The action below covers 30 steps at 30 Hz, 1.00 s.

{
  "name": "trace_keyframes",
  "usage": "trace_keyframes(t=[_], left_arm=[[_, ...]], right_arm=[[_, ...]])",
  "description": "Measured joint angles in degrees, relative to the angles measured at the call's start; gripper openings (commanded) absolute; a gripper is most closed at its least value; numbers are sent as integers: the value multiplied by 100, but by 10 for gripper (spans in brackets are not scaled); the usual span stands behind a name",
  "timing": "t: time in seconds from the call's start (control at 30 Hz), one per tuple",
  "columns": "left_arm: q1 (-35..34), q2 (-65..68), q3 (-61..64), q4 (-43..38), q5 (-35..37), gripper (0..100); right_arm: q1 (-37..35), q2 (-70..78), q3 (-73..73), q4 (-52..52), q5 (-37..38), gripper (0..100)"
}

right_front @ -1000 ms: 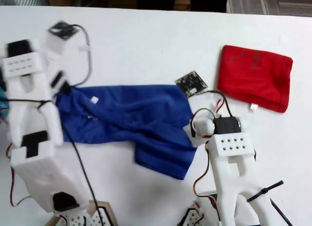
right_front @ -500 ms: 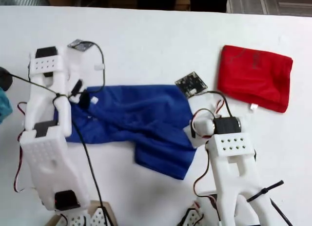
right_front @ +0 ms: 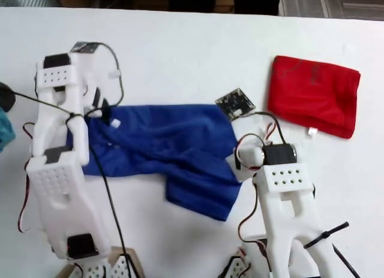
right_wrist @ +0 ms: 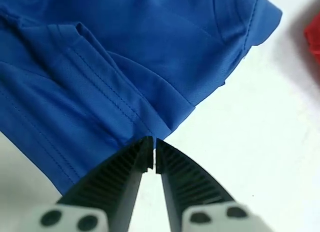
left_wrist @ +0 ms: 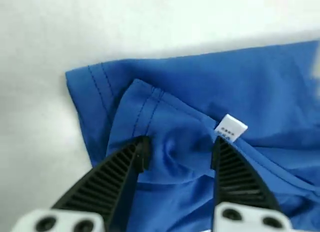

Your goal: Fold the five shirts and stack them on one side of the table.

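A blue shirt (right_front: pixel 171 149) lies spread and rumpled across the middle of the table. My left gripper (right_front: pixel 103 113) (left_wrist: pixel 181 153) is at the shirt's left end. It is open, and its black fingers (left_wrist: pixel 135 159) straddle a bunched fold (left_wrist: pixel 172 142) beside a white tag (left_wrist: pixel 230 128). My right gripper (right_wrist: pixel 153 148) (right_front: pixel 237 160) is shut, with its tips at the hem on the shirt's right edge (right_wrist: pixel 150 127). I cannot tell whether any cloth is pinched. A folded red shirt (right_front: pixel 313 95) lies at the far right.
The small circuit board (right_front: pixel 235 102) on a wire over the blue shirt's right corner is my right arm's wrist camera. Something teal (right_front: pixel 5 132) and a dark knob (right_front: pixel 6 96) show at the left edge. Bare white table (right_front: pixel 198 56) stretches behind the shirts.
My left arm swung in from the far left and set its open gripper down over the blue shirt's left end. The right arm and both shirts stayed put.
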Motion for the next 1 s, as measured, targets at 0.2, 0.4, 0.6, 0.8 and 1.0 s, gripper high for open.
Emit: trace_keyframes(t=[0.2,0.4,0.6,0.8,1.0], left_arm=[[0,88,9,396,-202,217],[-211,88,79,1143,-923,217],[-905,-185,114,1169,-1327,217],[-888,-1116,132,712,-1125,217],[-563,-879,132,-149,-378,217]], right_arm=[[0,0,0,0,0,21],[0,0,0,0,0,21],[0,0,0,0,0,21],[70,0,360,-712,0,21],[229,0,1389,-2207,-35,21]])
